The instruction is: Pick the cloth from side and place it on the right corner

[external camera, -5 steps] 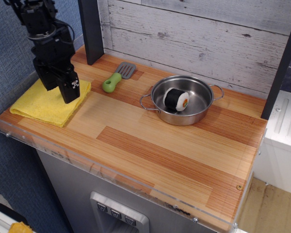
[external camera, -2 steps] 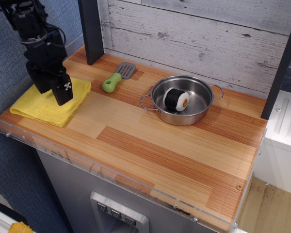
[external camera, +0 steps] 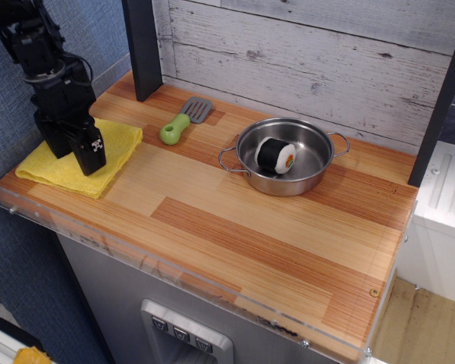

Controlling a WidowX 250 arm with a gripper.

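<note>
The bright yellow folded cloth [external camera: 51,171] lies flat at the left end of the striped wood countertop [external camera: 235,227]. My black gripper [external camera: 74,150] hangs over the middle of the cloth with its tips low, at or just above the fabric. Its two fingers stand apart, so it looks open with nothing held. The right corner [external camera: 368,296], with a small dark screw hole and a clear acrylic edge, is at the near right, far from the gripper.
A steel pan [external camera: 285,155] holding a black sushi-roll toy [external camera: 275,155] stands at the back centre-right. A green-handled spatula [external camera: 179,124] lies just right of the cloth. A dark post [external camera: 142,45] stands behind, and clear acrylic [external camera: 136,254] rims the front.
The gripper has come down a little over the cloth, shifting only slightly to the side. The cloth, pan and spatula have not moved.
</note>
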